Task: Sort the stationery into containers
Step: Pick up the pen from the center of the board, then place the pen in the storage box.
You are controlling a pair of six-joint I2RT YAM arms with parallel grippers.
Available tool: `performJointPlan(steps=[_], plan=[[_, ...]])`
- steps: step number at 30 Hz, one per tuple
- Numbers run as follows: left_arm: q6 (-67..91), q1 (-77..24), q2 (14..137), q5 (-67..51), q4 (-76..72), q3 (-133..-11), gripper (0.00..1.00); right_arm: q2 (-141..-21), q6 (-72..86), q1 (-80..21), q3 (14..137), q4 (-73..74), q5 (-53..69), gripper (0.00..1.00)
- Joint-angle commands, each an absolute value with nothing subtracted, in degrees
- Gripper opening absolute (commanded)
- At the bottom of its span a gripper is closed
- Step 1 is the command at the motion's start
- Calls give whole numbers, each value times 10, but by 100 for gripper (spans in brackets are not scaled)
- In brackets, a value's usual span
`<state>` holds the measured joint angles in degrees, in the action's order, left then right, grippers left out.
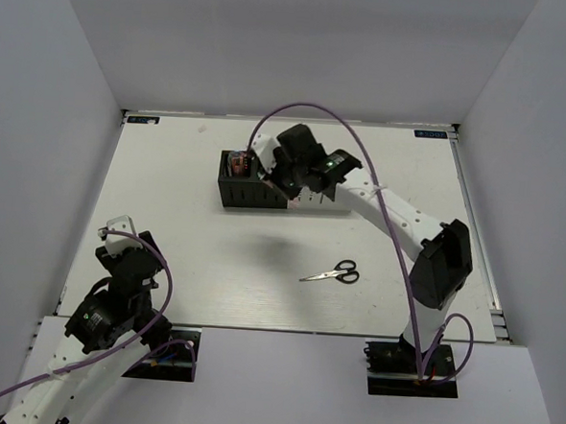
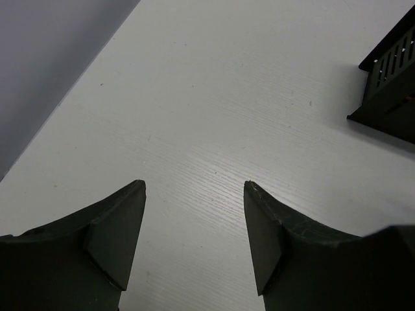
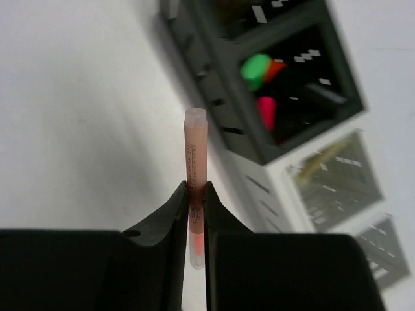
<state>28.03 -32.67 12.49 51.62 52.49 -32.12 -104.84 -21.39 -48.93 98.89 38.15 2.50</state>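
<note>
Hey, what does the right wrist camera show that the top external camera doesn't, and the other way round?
Only the right wrist view: the pink tube clamped in the right gripper, green, orange and pink highlighter ends inside a black compartment, and a yellow stick in a white one. Only the top view: the scissors lying on the table, and the left gripper at the near left. Both: the row of containers.

containers [image 1: 250,195] half hidden under right arm [image 1: 398,219], pink tube [image 3: 196,152] lettering unreadable
</note>
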Motion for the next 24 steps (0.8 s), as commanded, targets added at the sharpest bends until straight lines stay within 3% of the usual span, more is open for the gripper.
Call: performJointPlan(steps=[1, 9, 24], plan=[[278, -323, 129, 512, 521, -324, 72, -1013, -208, -449, 981, 307, 4, 0], [272, -323, 138, 507, 517, -323, 72, -996, -209, -371, 920, 127, 24, 0], [268, -323, 151, 502, 514, -322, 72, -1056, -126, -282, 892, 21, 216, 0]])
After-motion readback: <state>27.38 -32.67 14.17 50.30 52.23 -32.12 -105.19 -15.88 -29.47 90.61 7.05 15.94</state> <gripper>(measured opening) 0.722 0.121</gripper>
